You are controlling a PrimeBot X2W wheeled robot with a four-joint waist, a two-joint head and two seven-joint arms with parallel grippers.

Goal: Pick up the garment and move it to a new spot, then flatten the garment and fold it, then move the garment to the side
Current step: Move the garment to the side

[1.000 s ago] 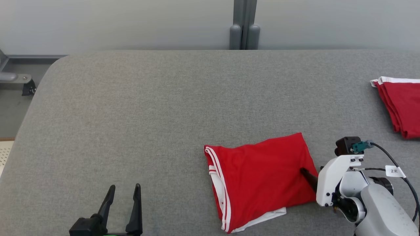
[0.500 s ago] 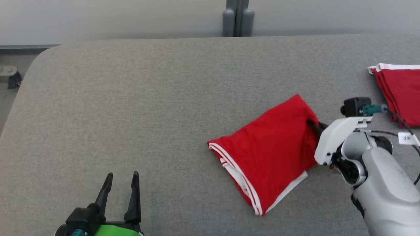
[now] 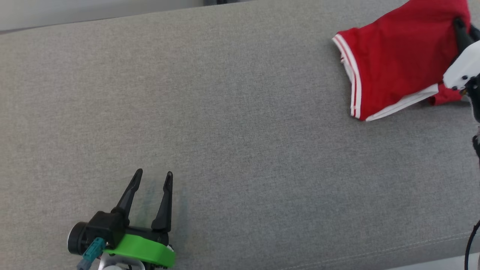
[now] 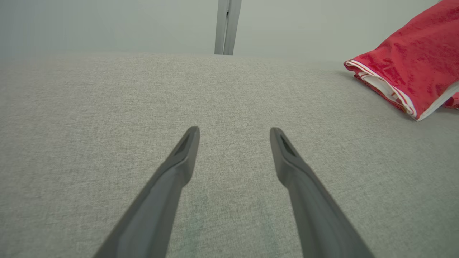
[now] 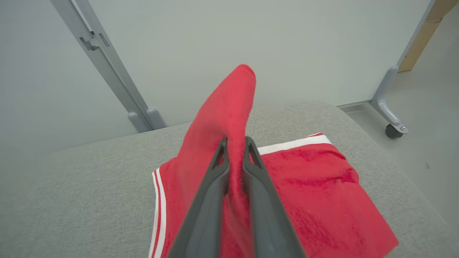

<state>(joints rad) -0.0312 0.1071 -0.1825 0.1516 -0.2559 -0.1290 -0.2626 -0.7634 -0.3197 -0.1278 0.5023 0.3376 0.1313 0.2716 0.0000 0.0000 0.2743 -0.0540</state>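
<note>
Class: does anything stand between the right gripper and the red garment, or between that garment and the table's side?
Nothing separates them: the right gripper is shut on the garment. A second folded red garment lies on the table just beyond it, towards that side.

The left gripper rises from 6 o'clock with its two dark fingers spread well apart, and the grey fabric tabletop shows bare between them and stretches away towards 12 o'clock. At about 2 o'clock, well apart from the fingertips, a red garment hangs folded over the tabletop, its white-striped hem and white trim turned towards 8 o'clock and its red body climbing out past the frame's corner. At 12 o'clock a slim grey post stands upright behind the table's far edge, against a pale wall.
</note>
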